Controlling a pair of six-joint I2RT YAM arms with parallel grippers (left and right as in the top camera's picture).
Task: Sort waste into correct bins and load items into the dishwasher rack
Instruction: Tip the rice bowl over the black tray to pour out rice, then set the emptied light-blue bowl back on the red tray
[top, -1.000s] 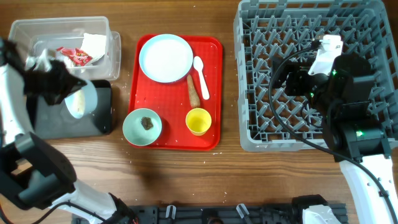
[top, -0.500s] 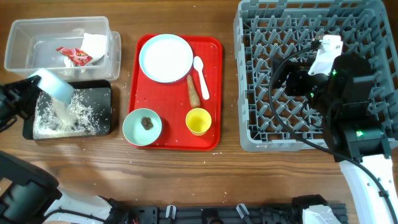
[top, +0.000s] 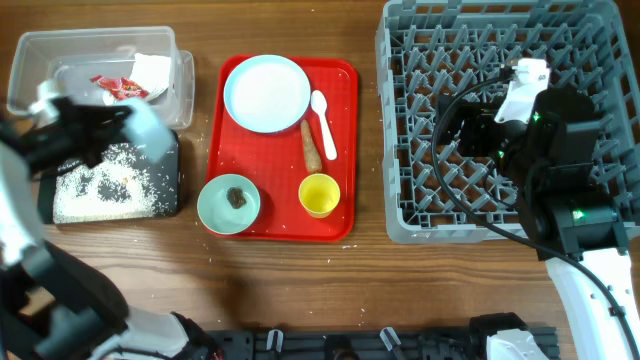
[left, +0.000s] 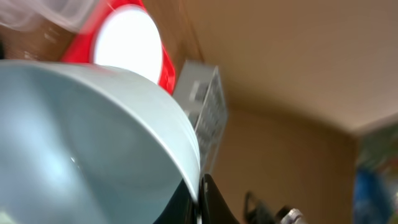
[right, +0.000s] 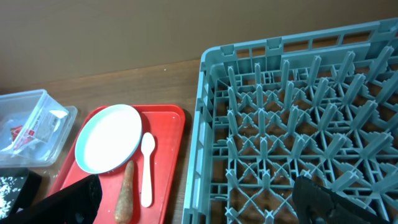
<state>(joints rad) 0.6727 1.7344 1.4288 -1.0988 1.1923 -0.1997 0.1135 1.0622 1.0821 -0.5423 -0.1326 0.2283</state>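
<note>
- The left gripper (top: 122, 133) is clamped on the rim of the pale blue-white bowl (top: 152, 128), which is blurred and sits above the black tray's (top: 175, 172) far right corner, beside the clear tub (top: 30, 50).
- Loose rice grains (top: 100, 190) lie scattered across the black tray.
- The right gripper (right: 199, 205) hovers over the dishwasher rack (top: 420, 60) with its fingers spread wide, holding nothing.
- The plate (top: 266, 93), spoon (top: 322, 110) and yellow cup (top: 319, 194) sit on the red serving tray (top: 345, 150).

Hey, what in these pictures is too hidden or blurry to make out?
Blue bowl: motion-blurred overhead and in left wrist view, so its contents are unclear.
Lump in mint bowl: too small overhead to identify.
Right gripper: hidden overhead beneath its own arm.
</note>
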